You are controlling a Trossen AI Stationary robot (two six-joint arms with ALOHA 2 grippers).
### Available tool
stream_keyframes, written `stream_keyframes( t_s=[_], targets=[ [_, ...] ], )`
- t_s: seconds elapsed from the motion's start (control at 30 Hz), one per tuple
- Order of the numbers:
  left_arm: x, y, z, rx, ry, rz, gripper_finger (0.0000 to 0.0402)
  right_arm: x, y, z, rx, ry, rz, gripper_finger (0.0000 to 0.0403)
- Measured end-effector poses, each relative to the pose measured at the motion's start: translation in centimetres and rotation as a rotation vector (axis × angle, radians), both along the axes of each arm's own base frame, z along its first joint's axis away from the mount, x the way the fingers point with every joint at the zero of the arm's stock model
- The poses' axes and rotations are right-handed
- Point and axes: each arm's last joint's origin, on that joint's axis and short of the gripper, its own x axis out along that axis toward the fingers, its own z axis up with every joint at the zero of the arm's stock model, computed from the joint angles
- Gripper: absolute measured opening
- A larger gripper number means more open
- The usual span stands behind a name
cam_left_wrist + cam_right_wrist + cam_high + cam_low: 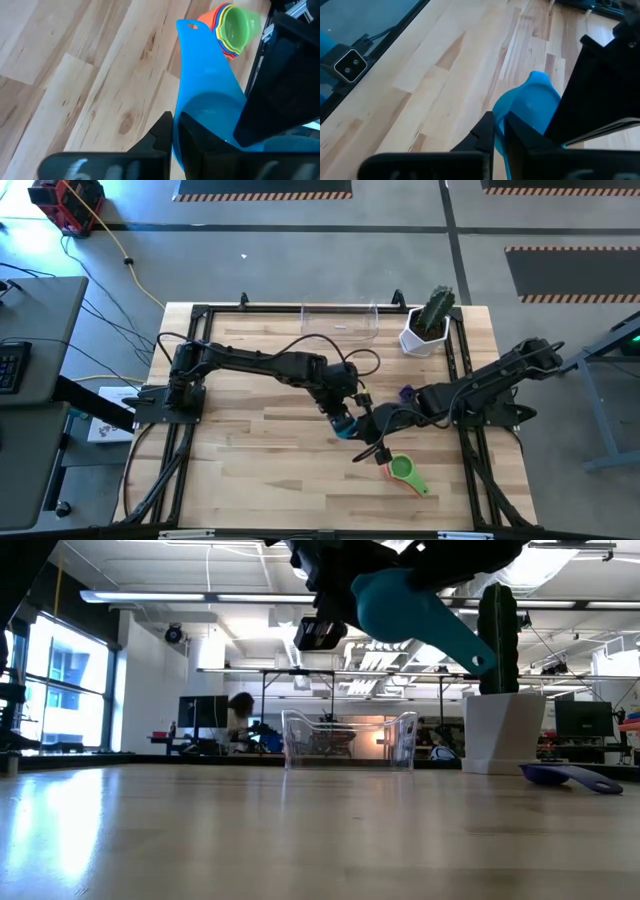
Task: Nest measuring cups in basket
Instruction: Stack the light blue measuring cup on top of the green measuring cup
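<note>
A: High view, centre of the frame: what holds the teal cup (pixel 345 423)?
B: Both. The left gripper (pixel 347 416) and the right gripper (pixel 366 432) have their jaws clamped on it, above the surface (pixel 250 460).
A: The others?
B: A nested stack (pixel 403 471) at lower right, a purple cup (pixel 407 393) beside the cactus pot (pixel 428 330), the basket (pixel 340 321) at top centre.

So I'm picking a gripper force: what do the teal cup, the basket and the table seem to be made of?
Teal cup: looks like smooth, slightly glossy moulded plastic, thin-walled with a soft sheen. Basket: clear hard plastic, since the room shows through its walls. Table: light wood planks with visible grain and joints, probably sealed, as it reflects light in the low view.
</note>
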Motion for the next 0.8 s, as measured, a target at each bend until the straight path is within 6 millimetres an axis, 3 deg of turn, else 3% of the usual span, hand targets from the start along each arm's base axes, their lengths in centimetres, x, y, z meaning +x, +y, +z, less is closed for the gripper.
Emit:
stream_keyframes(
  t_s=[0.5,0.8],
  targets=[
    [0.1,0.1,0.1,0.025,-0.03,-0.025,0.0073,-0.3,-0.1,-0.4,0.106,0.073,-0.149,0.0003],
    [0.1,1.8,0.2,-0.125,-0.024,-0.047,0.0079,-1.7,1.8,-0.9,0.146,0.138,-0.258,0.0003]
  ],
)
